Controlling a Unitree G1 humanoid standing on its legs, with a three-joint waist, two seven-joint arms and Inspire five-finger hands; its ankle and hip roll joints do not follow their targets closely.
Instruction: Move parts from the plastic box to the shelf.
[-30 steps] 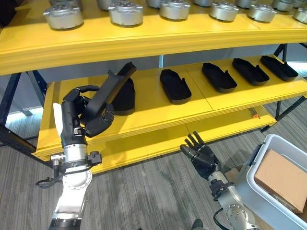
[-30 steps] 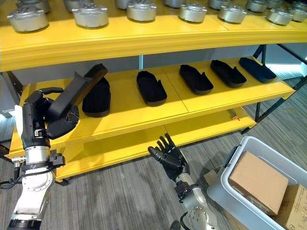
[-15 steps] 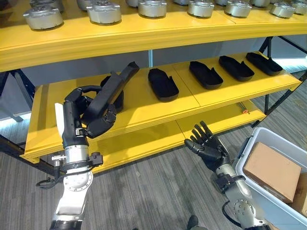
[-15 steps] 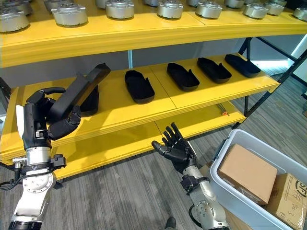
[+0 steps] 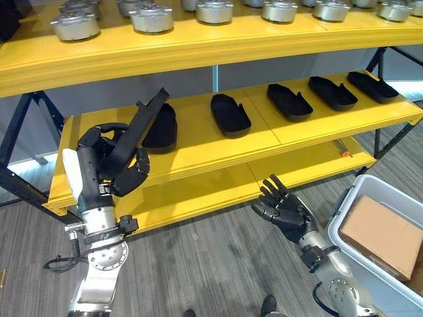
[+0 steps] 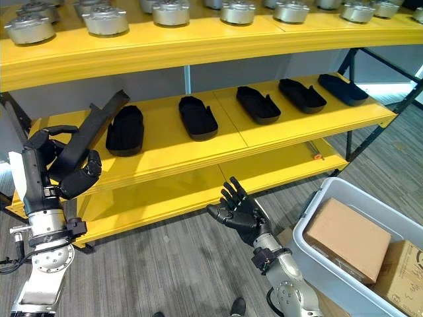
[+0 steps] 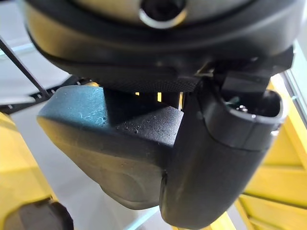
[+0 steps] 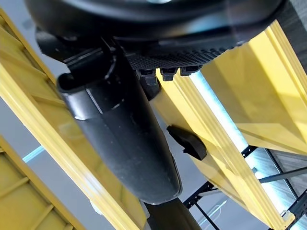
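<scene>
We see grey wood-grain floor (image 5: pixel 198 264) underfoot, a grey wall (image 5: pixel 192 82) behind the yellow shelf boards, black diagonal braces (image 5: pixel 13 132) at the frame's ends, and pale light (image 5: pixel 30 162) low behind.

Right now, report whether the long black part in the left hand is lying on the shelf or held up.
Held up. The long black part is tilted in the left hand, clear of the yellow shelf.

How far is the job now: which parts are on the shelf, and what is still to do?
Done: five black parts lie on the middle shelf. In hand: the left robot hand grips another black part, not yet placed. The right robot hand is open. The plastic box holds cardboard boxes.
</scene>
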